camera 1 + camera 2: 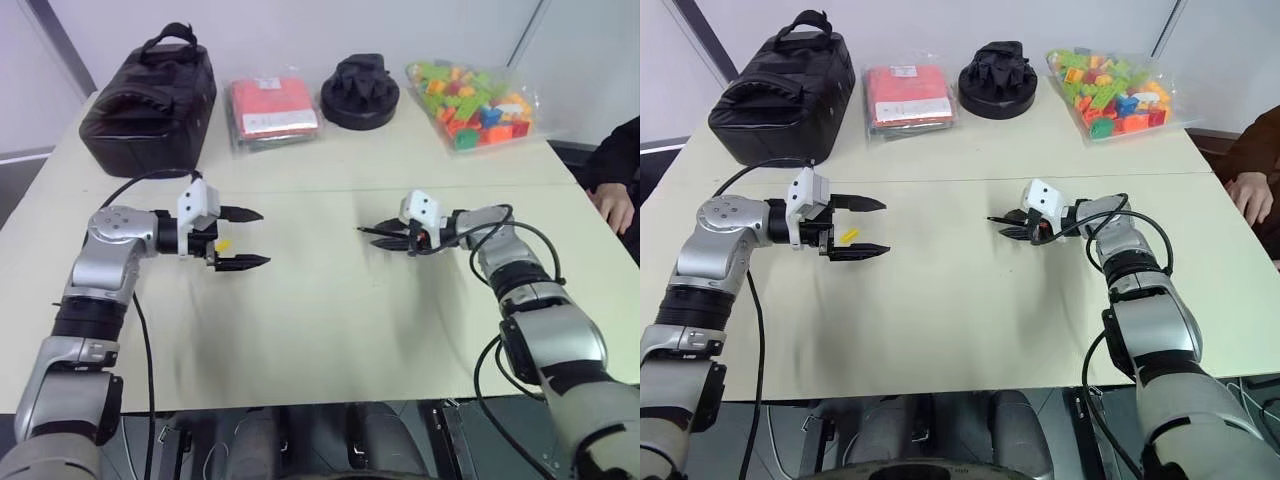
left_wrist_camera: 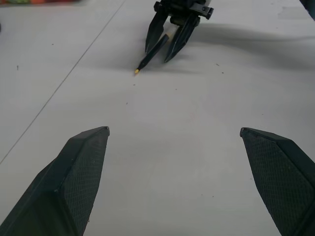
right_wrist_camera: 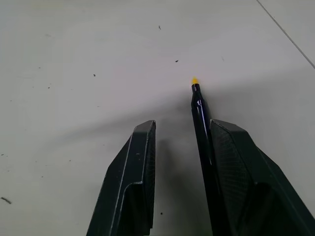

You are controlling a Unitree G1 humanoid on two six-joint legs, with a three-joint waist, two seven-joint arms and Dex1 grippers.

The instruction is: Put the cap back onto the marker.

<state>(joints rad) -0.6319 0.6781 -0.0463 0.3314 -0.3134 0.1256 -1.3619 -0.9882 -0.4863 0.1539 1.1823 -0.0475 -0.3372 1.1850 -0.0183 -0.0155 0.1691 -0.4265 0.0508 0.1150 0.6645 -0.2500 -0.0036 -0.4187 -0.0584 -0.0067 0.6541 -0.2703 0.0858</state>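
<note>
My right gripper [image 1: 385, 236] hovers over the white table [image 1: 320, 310], right of centre, part open around the marker [image 3: 199, 113]. The slim black marker lies along one finger and juts out past the fingertips; its yellow tip [image 2: 136, 72] points toward my left gripper. That left gripper [image 1: 265, 238] hangs at the table's left with its jaws wide open, facing the marker. The small yellow cap [image 1: 222, 244] shows between its two fingers near their base. It seems to lie on the table below them, and neither finger touches it.
Along the table's far edge stand a black bag [image 1: 150, 100], a red packet [image 1: 272, 108], a black round object [image 1: 360, 90] and a clear bag of toy bricks [image 1: 472, 100]. A person's hand [image 1: 612, 205] rests at the right edge.
</note>
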